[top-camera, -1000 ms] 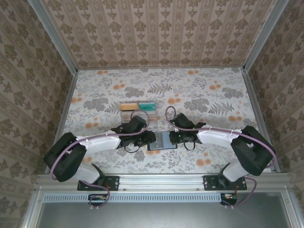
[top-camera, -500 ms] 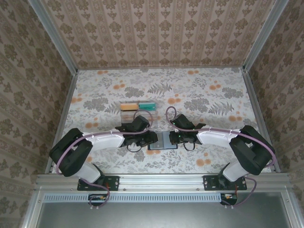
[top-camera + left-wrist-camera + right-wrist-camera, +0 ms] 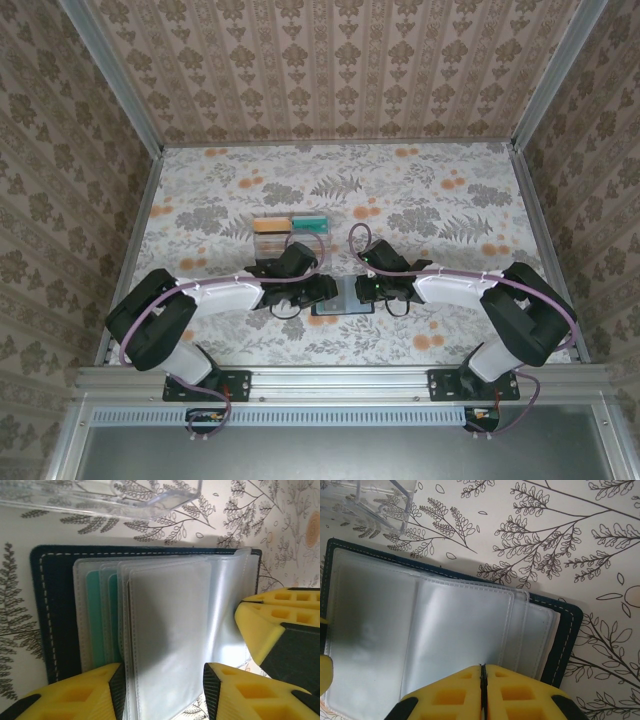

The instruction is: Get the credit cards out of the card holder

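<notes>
At card holder (image 3: pixel 345 298), arms bent inward

Robot test booth, aluminium frame (image 3: pixel 340 381), wallpapered walls (image 3: pixel 340 60), floral tabletop (image 3: pixel 430 185)

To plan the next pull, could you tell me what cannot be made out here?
Top external: card holder partly covered by left gripper and right gripper.
Left wrist: print on teal card veiled by cloudy sleeves.
Right wrist: right gripper's shut fingers hide whether a sleeve is pinched.

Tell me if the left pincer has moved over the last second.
Yes: the left pincer has edged right, further over the card holder, which stayed put.
</notes>
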Available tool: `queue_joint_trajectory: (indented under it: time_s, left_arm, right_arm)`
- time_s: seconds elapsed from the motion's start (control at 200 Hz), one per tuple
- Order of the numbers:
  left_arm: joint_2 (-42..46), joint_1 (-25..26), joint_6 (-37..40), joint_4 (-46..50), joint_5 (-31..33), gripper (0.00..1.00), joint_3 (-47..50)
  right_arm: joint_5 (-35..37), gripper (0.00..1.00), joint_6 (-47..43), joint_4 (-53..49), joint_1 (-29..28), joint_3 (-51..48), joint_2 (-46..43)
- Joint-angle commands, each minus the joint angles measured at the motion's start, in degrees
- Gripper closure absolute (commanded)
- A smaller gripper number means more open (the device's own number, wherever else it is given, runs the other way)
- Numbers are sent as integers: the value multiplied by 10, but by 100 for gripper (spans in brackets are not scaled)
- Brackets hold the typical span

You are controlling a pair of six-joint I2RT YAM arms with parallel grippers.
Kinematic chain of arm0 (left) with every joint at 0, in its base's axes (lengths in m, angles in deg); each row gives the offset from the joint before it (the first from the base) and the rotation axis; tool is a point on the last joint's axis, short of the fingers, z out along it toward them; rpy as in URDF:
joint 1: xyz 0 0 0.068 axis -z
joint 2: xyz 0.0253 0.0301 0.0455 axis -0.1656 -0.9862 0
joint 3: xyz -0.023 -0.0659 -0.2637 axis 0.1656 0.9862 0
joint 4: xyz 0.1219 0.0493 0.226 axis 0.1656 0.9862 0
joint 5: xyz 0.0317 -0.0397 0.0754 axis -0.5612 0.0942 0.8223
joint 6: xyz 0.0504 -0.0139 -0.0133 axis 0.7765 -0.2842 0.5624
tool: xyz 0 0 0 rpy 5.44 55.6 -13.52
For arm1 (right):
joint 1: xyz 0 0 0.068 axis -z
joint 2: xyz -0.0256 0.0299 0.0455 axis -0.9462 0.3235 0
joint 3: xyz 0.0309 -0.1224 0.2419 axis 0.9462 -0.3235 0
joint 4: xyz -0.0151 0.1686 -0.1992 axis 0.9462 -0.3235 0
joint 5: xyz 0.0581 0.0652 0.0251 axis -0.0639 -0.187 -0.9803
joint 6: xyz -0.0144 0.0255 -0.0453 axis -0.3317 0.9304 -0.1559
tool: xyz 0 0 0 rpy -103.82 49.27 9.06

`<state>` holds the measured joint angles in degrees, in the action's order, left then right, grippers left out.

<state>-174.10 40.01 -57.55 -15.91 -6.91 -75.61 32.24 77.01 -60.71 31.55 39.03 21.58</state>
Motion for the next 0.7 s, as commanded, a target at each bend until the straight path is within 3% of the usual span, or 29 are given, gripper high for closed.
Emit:
queue_joint_trajectory:
  time_s: [0.0,0.305,0.695]
  left_arm:
    - [-2,8,9,-14,-10,53,-25]
    - [28,8,20,71,47,52,-36]
    - [38,8,35,97,61,51,-46]
  right_arm:
    - [-13,89,4,-19,2,-7,16]
    - [22,87,-6,-70,3,15,-39]
    - [31,74,4,-94,7,-19,-79]
